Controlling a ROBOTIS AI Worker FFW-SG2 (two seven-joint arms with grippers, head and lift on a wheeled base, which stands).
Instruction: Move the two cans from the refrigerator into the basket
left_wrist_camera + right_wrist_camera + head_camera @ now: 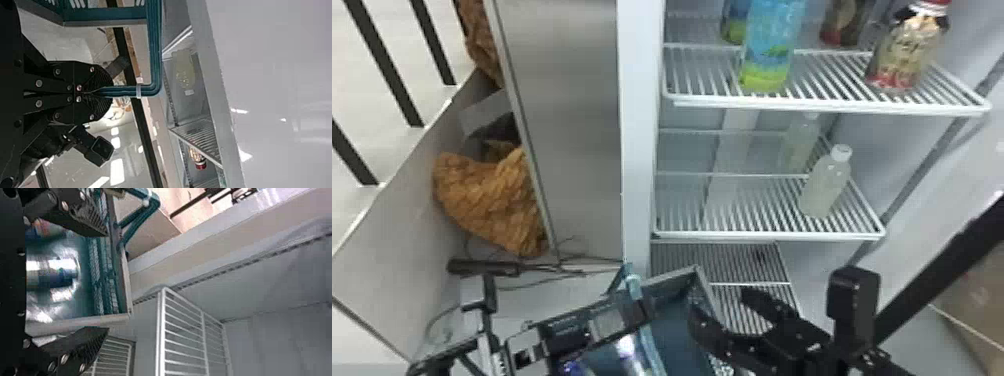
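In the head view my left gripper (632, 312) is at the teal basket (677, 335). The left wrist view has that gripper (107, 92) shut on the basket's handle (155, 51). My right gripper (721, 299) is over the basket's right side, in front of the lower fridge shelves. Its fingers are spread with nothing between them; in the right wrist view this gripper (106, 282) stands open facing the basket (82, 293). Inside the basket lies a shiny can (55, 272), with a second colourful can-like item (49, 229) beside it, partly behind a finger.
On the fridge's upper shelf (827, 107) stand a blue-green bottle (772, 45) and a red-capped bottle (907, 50), with others behind. The middle shelf (767, 235) holds two pale bottles (827, 185). A fridge wall (637, 150) rises left of the shelves.
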